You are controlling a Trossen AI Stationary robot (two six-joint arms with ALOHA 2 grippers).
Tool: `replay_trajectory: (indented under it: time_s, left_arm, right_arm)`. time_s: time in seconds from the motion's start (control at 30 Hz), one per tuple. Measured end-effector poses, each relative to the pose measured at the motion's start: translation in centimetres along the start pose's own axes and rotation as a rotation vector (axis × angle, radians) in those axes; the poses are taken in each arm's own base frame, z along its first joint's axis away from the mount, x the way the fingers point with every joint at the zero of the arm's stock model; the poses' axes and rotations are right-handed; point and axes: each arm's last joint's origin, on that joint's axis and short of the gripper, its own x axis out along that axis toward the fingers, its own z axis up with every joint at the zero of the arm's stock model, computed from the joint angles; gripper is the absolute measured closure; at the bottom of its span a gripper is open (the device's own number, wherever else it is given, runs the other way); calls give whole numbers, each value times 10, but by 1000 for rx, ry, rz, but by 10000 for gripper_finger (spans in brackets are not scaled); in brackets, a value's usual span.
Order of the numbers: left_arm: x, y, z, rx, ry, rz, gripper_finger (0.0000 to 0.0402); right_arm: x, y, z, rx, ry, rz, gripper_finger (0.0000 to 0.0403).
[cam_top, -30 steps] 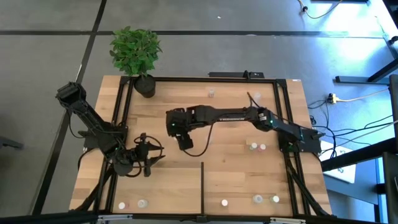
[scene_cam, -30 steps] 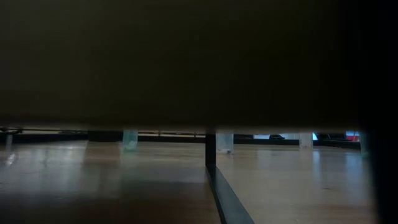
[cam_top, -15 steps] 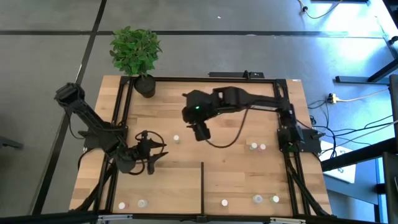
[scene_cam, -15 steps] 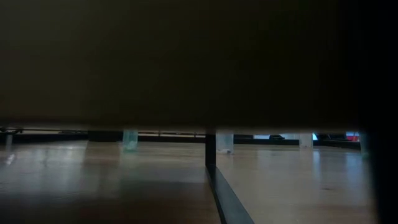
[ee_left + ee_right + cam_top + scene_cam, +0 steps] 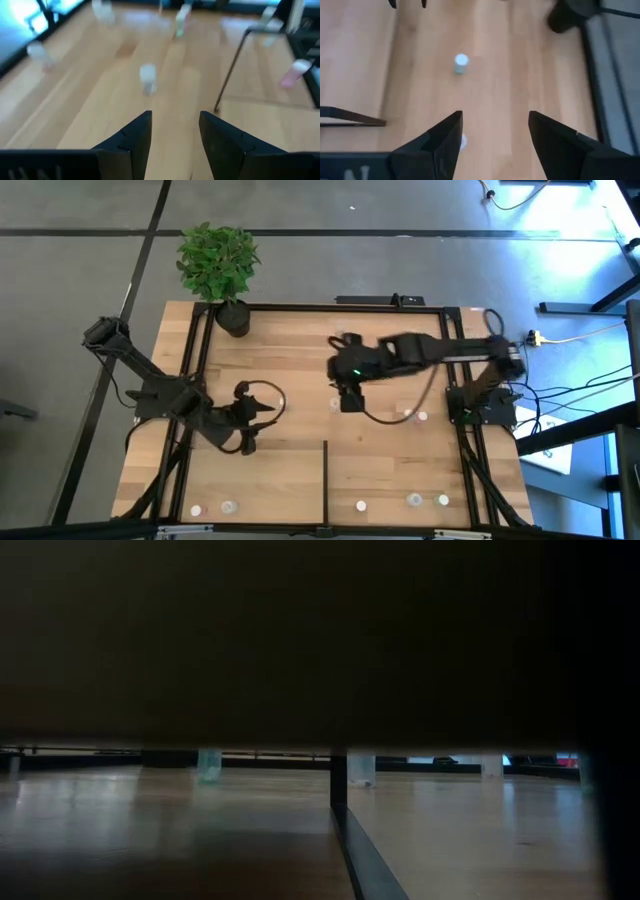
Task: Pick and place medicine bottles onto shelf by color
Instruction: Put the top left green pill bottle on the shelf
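Observation:
The shelf point(image 5: 300, 360) is a light-wood panel edged by black rails, with a short black divider bar point(image 5: 326, 470) at its near side. A white-topped medicine bottle point(image 5: 461, 63) stands upright on its base mid-panel, between my two grippers; the left wrist view shows it as well point(image 5: 147, 77). My left gripper point(image 5: 262, 413) hovers left of it, open and with nothing between its fingers. My right gripper point(image 5: 350, 396) hovers right of centre, also open with nothing between its fingers. A second small bottle point(image 5: 463, 141) stands just below it, half hidden by one finger.
Several more bottles stand along the shelf's near edge point(image 5: 229, 506) point(image 5: 414, 500). Two stand at the right point(image 5: 408, 416) and one at the far side point(image 5: 340, 337). A potted plant point(image 5: 232, 315) is at the far left corner. A dark mass covers most of the low view.
My right gripper has risen and gone toward the table's right edge, away from mid-panel, where a bottle now stands uncovered. My left gripper has lifted and shifted a little toward the right and far side, toward that bottle. Neither gap has changed.

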Motion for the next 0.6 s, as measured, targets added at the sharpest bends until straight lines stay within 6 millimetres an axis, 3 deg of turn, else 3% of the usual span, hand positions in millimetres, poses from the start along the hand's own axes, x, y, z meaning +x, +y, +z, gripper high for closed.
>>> replay_trajectory:
  time_s: [0.27, 0.43, 0.6]
  left_arm:
    - [19, 32, 5, -64, 224, 12, 244]
    - [29, 48, 3, -29, 274, 65, 244]
    - [35, 51, 3, -30, 285, 75, 244]
  right_arm:
    - [-18, 22, -43, 32, -228, -86, 175]
    - [-15, 29, -57, 27, -251, -75, 175]
    - [-7, 31, -64, 18, -231, -67, 175]
